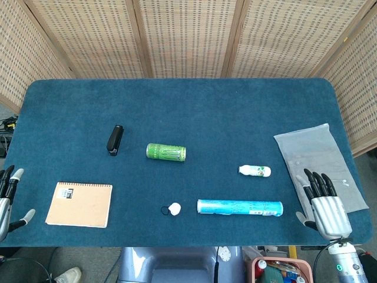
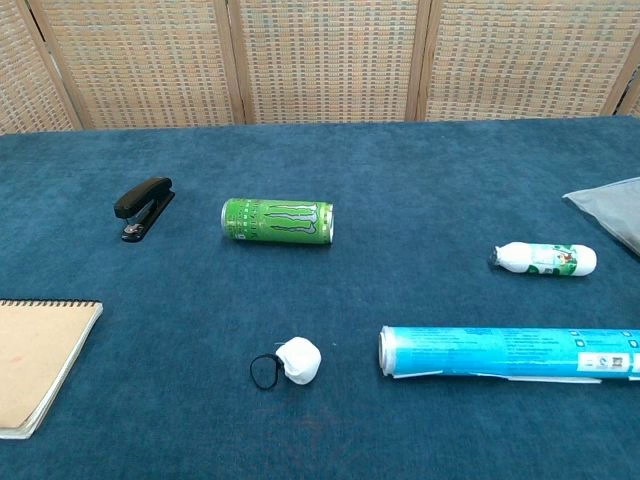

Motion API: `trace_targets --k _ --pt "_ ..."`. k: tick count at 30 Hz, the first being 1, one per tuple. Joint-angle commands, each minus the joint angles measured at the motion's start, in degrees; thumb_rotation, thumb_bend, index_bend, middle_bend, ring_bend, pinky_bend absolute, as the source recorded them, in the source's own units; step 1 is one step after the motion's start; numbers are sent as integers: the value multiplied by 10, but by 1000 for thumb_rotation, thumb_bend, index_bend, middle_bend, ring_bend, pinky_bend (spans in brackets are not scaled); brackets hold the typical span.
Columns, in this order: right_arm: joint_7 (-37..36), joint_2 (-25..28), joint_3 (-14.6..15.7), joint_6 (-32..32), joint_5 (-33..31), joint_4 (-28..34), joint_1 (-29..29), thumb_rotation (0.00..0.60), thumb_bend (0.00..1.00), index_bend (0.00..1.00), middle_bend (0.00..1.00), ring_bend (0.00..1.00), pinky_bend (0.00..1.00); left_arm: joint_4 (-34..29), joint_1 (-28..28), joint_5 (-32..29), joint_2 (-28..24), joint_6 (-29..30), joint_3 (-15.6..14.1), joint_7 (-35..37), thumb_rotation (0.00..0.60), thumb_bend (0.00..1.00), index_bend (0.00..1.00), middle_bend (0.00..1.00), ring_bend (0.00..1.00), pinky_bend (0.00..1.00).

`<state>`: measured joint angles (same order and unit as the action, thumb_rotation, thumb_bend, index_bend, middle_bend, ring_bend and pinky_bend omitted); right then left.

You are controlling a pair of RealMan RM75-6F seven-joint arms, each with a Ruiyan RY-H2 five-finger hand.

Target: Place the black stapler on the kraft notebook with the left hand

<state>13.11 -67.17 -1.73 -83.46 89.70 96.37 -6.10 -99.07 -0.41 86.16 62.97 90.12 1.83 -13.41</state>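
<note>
The black stapler (image 1: 115, 140) (image 2: 143, 206) lies on the blue table, left of centre, with nothing touching it. The kraft notebook (image 1: 79, 204) (image 2: 35, 361) lies flat near the front left edge, spiral binding along its far side. My left hand (image 1: 9, 197) shows at the far left edge of the head view, fingers spread and holding nothing, well left of the notebook. My right hand (image 1: 324, 203) hovers at the front right, fingers apart and empty. Neither hand appears in the chest view.
A green can (image 1: 166, 152) (image 2: 277, 220) lies on its side right of the stapler. A white lump with a black loop (image 1: 172, 209) (image 2: 295, 361), a light blue tube (image 1: 240, 207) (image 2: 510, 352), a small white bottle (image 1: 255, 171) (image 2: 545, 258) and a grey plastic bag (image 1: 318, 162) lie to the right.
</note>
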Motion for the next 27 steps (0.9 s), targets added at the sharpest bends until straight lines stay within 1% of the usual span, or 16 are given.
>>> trace_targets --k 1,18,27 --pt "-1 0 0 1 -1 0 0 600 172 0 0 0 0 0 0 0 0 0 0 0 600 191 0 0 0 0" --pt "-1 1 0 -3 2 0 0 600 172 0 0 0 0 2 0 -1 0 1 2 2 600 191 0 0 0 0" --pt "-2 1 -4 -1 -6 0 0 600 172 0 0 0 0 10 -7 -4 4 -11 4 3 600 191 0 0 0 0"
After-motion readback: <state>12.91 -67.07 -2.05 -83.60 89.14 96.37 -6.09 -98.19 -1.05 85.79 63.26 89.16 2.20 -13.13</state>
